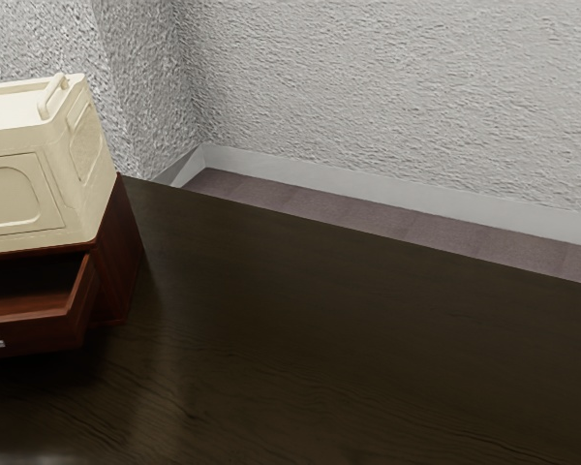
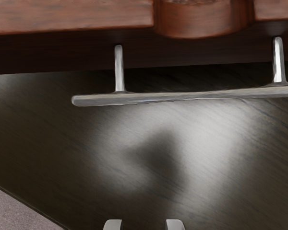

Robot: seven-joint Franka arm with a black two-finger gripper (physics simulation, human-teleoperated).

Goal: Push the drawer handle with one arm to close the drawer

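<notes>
- Drawer (image 1: 34, 335) is standing open at the lower left of the exterior view, its front jutting out from the red-brown cabinet (image 1: 121, 257), with a cream box (image 1: 24, 194) resting on top.
- The handle (image 2: 182, 97) is running along the drawer's front on two posts; nothing is touching it.
- The pincer (image 2: 144, 224) is hanging released and empty, its tips parted, on the outer side of the handle and apart from it, above the desk (image 1: 349, 339).
- The step in hand is seemingly lining up for the push. The pincer is sitting a little off the handle's middle, toward its visible end, so doing this well is probably meaning a sideways shift toward the middle, keeping the drawer from skewing.
- Height is mattering too: the tips should be meeting the bar squarely, neither riding over it nor scraping the desk below.
- Bringing the tips together first would likely be giving a firmer pushing face.
- After contact, the push should be going slowly and straight toward the cabinet, pressing until the front is sitting flush, without jolting the box.
</notes>
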